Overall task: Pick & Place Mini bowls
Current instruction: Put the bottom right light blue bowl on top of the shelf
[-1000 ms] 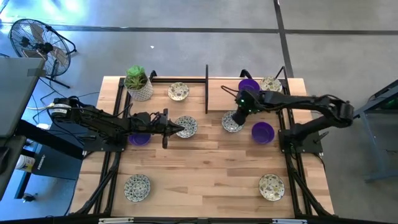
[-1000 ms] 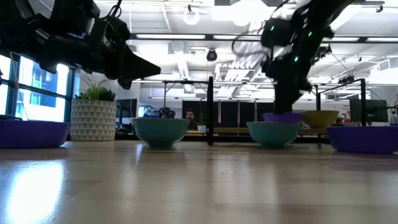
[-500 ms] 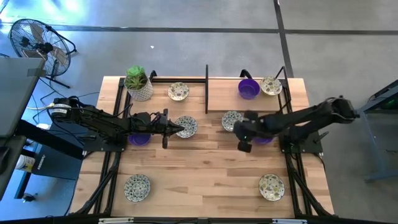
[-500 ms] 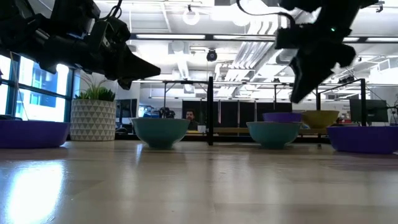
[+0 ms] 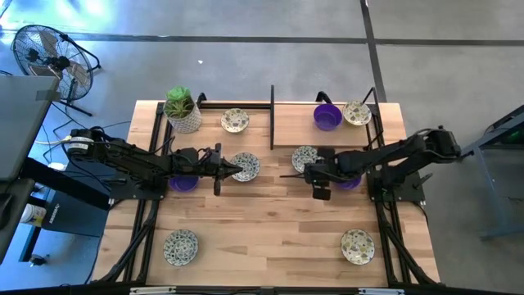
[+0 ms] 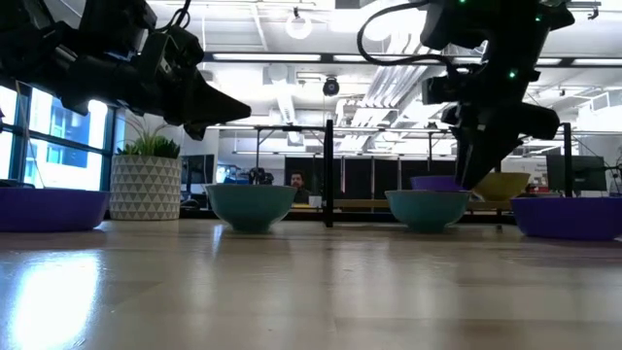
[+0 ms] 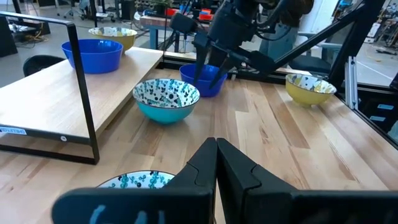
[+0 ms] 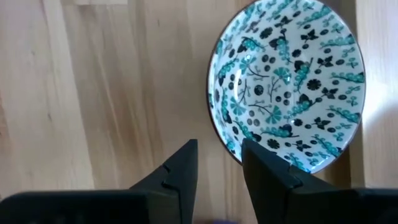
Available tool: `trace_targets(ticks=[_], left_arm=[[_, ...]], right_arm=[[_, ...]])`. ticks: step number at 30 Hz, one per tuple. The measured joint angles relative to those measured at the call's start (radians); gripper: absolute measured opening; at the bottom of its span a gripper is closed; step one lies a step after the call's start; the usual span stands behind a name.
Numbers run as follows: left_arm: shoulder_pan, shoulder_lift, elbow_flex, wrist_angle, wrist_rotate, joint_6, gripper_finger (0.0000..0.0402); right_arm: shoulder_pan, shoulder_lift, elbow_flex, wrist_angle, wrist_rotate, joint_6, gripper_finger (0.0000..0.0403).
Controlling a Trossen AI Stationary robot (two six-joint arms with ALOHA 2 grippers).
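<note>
Several mini bowls stand on their bases on the wooden table. My right gripper is open and points steeply down over bare wood, just beside a patterned bowl near the table's middle. Nothing is between its fingers. A purple bowl lies partly hidden under the right arm. My left gripper is shut and level, hovering over the edge of another patterned bowl, touching nothing. A second purple bowl shows under the left arm.
A purple bowl and a patterned bowl sit on a raised wooden shelf with a black frame at the far right. More patterned bowls stand at the far middle and both near corners. A potted plant stands far left.
My right gripper has swung from above the middle patterned bowl toward the table's near edge, sinking slightly and rolling about its own axis. It has slowed almost to rest in the last half second. No bowl has moved.
</note>
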Motion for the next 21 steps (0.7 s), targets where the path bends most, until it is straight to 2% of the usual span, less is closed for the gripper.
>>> trace_targets(ticks=[6,9,11,16,21], left_arm=[[0.0,0.0,0.0,0.0,0.0,0.0,0.0001],[0.0,0.0,0.0,0.0,0.0,0.0,0.0001],[0.0,0.0,0.0,0.0,0.0,0.0,0.0001],[0.0,0.0,0.0,-0.011,0.0,0.0,0.0001],[0.0,0.0,0.0,-0.018,-0.002,0.0,0.0001]], right_arm=[[-0.011,0.004,0.0,0.009,0.0,-0.002,0.0179],[-0.011,0.026,0.0,0.044,-0.004,-0.068,0.021],[-0.011,0.059,0.0,0.067,-0.009,-0.12,0.0217],[-0.011,0.137,0.0,0.072,0.029,-0.183,0.0197],[-0.011,0.153,0.0,0.084,0.035,-0.184,0.014]])
